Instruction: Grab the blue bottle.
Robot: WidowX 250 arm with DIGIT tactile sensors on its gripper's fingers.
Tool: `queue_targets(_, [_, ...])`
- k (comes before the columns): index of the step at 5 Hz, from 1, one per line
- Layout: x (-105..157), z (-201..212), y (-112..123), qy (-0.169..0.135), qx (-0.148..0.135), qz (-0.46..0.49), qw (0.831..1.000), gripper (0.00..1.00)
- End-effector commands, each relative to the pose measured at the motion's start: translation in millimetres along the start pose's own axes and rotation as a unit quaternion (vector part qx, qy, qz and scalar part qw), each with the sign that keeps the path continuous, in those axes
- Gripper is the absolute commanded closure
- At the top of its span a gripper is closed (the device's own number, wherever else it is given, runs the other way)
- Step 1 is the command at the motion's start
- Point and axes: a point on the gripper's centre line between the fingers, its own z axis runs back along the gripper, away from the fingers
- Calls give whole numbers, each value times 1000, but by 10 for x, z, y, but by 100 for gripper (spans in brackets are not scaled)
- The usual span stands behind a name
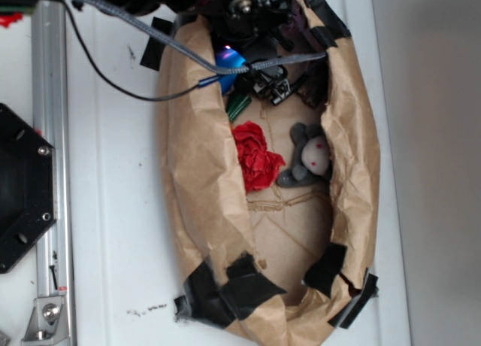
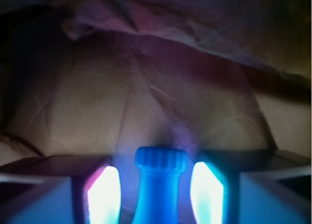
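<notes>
The blue bottle (image 2: pixel 161 190) stands centred between my gripper (image 2: pixel 155 173) fingers, its ribbed cap poking out past the fingertips. Slim gaps show beside the narrow neck, and the wider body runs off the bottom edge between the glowing pads (image 2: pixel 105 195). Crumpled brown paper lies well beyond the cap. In the exterior view the bottle (image 1: pixel 229 60) shows as a bright blue patch at the top of the paper nest. The gripper (image 1: pixel 259 71) and arm cover most of it. I read the gripper as shut on the bottle.
A brown paper nest (image 1: pixel 353 173), taped down with black tape (image 1: pixel 225 289), rings the area. Inside lie a red crumpled thing (image 1: pixel 255 156), a grey plush toy (image 1: pixel 308 159) and a dark green piece (image 1: pixel 239 104). A cable (image 1: pixel 113 75) and metal rail (image 1: pixel 49 135) are at left.
</notes>
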Motion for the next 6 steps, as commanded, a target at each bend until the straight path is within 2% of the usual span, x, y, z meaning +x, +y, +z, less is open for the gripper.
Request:
queue_targets(1, [99, 19, 103, -11, 5, 21, 1000, 100])
queue_targets(4, [99, 130, 44, -20, -7, 13, 1000, 100])
queue_targets(5, [74, 649, -140, -33, 18, -55, 998, 100])
queue_targets(6, [23, 1167, -420, -91, 2, -112, 990, 100])
